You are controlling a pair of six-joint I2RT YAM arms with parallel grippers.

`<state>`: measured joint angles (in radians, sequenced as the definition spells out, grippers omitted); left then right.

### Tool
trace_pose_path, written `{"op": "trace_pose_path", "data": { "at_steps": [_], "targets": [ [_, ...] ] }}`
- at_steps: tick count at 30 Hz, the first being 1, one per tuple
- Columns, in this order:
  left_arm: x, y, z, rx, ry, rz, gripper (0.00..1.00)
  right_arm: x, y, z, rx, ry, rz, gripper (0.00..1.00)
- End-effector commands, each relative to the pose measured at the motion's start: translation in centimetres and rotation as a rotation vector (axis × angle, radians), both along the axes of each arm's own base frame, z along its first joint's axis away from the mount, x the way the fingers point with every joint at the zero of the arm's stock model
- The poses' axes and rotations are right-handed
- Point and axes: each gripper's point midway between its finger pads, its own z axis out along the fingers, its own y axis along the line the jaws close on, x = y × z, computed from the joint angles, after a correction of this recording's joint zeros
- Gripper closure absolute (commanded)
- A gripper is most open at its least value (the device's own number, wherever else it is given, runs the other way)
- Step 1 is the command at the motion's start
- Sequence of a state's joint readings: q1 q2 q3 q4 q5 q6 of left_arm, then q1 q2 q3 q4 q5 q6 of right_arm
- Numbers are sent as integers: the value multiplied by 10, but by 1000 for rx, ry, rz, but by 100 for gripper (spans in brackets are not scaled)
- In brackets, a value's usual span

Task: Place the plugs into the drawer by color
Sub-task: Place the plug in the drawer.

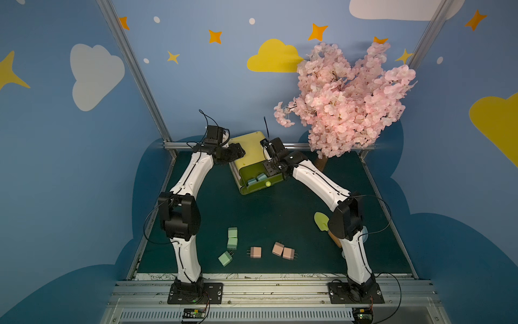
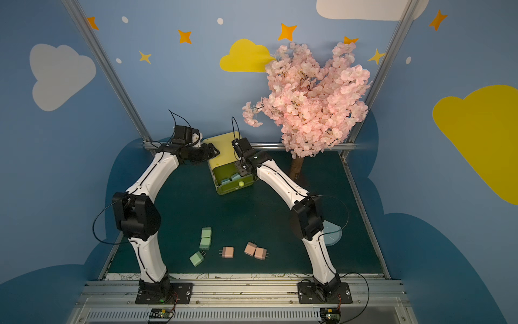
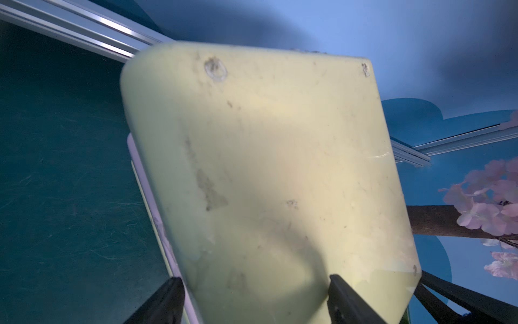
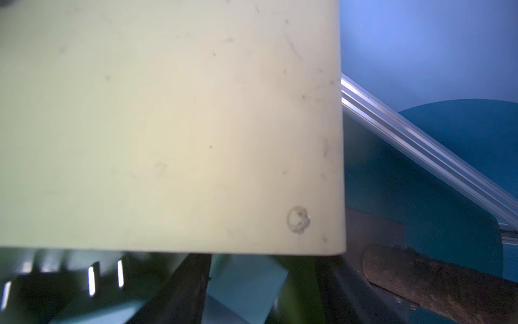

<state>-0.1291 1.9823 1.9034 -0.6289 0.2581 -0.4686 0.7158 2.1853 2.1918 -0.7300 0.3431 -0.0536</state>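
The yellow-green drawer (image 1: 248,150) (image 2: 221,153) stands at the back centre with its top tray (image 1: 260,183) pulled out. Two blue plugs (image 1: 253,181) (image 2: 226,181) lie in that tray. My right gripper (image 1: 270,168) (image 4: 260,291) hangs open over the tray. A third blue plug (image 4: 246,283) sits between its fingers with a gap on one side. My left gripper (image 1: 238,153) (image 3: 255,297) is open, its fingers spread over the chest's top (image 3: 266,168) at the left corner. Three green plugs (image 1: 232,243) and three pink plugs (image 1: 256,252) lie on the mat near the front.
A pink blossom tree (image 1: 344,95) stands at the back right, its trunk (image 4: 437,283) close beside the chest. A pale green flat piece (image 1: 321,221) and a light-blue disc (image 2: 332,236) lie by my right arm's elbow. An aluminium rail (image 1: 308,146) runs behind the chest.
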Motion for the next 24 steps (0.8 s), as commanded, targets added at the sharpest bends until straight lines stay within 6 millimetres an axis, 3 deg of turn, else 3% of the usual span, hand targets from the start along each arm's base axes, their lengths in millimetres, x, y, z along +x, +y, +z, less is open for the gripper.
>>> {"op": "trace_pose_path", "data": {
  "at_steps": [1, 4, 7, 11, 14, 18, 21, 24],
  "targets": [
    [0, 7, -9, 25, 25, 1, 19, -6, -4, 63, 66, -99, 14, 34],
    [1, 8, -8, 21, 25, 6, 19, -27, -5, 97, 123, -137, 36, 36],
    [0, 9, -6, 15, 25, 11, 19, -55, -5, 116, 169, -184, 88, 37],
    [0, 8, -5, 10, 24, 7, 19, -90, -2, 114, 261, -253, 159, 36],
    [-2, 9, -7, 14, 30, 5, 19, -120, -5, 104, 361, -251, 187, 37],
    [-3, 7, -7, 9, 31, -2, 19, -150, -7, 70, 471, -217, 217, 37],
    [-3, 6, -5, 4, 29, -6, 19, -160, -8, 38, 479, -190, 223, 38],
    [-3, 6, -3, 2, 23, -7, 19, -154, -10, 11, 466, -209, 194, 42]
  ]
}}
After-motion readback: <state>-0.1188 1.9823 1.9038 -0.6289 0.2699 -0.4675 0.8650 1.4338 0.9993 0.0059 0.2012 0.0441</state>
